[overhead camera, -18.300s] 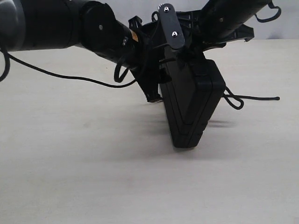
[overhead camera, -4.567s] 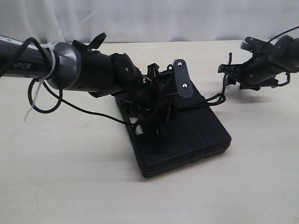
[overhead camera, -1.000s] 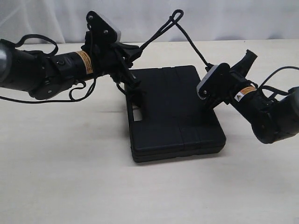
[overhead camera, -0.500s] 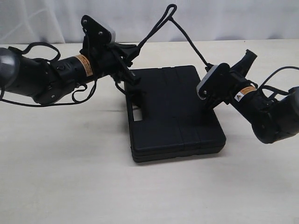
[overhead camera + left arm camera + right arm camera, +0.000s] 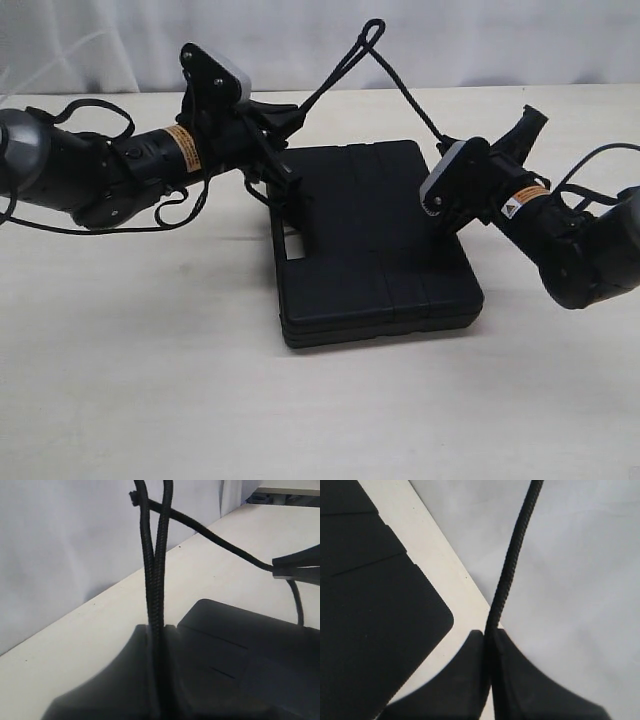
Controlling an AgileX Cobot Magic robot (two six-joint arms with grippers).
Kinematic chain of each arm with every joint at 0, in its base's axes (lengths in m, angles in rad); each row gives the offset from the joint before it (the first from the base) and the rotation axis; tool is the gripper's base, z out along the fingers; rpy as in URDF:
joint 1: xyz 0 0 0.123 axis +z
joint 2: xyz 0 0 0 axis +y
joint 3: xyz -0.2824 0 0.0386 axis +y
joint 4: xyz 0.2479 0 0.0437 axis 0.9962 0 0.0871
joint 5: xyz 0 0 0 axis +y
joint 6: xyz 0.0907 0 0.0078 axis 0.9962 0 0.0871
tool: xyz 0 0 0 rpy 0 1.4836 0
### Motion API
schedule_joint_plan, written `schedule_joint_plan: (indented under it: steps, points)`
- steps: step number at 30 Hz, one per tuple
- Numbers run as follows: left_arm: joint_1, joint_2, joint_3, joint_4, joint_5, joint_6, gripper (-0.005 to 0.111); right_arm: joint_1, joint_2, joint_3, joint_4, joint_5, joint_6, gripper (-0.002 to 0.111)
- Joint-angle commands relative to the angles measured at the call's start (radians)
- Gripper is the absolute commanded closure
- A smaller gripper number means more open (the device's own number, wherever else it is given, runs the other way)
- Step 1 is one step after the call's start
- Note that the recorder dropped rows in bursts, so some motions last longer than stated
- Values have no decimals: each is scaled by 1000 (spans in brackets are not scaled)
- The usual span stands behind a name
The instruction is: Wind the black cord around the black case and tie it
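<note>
The black case lies flat on the table. Above its far-left corner my left gripper pinches a doubled loop of the black cord; over its right edge my right gripper is clamped on a single strand.

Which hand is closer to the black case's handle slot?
Left. The left hand, shut on the black cord, hovers by the handle slot; the right hand grips cord at the opposite edge of the black case.
</note>
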Motion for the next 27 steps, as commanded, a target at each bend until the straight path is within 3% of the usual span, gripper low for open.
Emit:
schedule_joint_plan:
  steps: [1,4,12,18,27]
  points:
    - [1,2,-7,-13,1,-27,107,1,5,9,-13,2,-11,104]
    - [3,2,-7,-99,14,-23,107,1,5,9,-13,2,-11,104]
    - [5,6,-19,-78,30,-20,107,1,5,9,-13,-1,-11,104]
    - [5,58,-89,84,63,-139,107,1,5,9,-13,-44,-11,104]
    - [-1,59,-99,265,58,-162,107,1,5,9,-13,-44,-11,104]
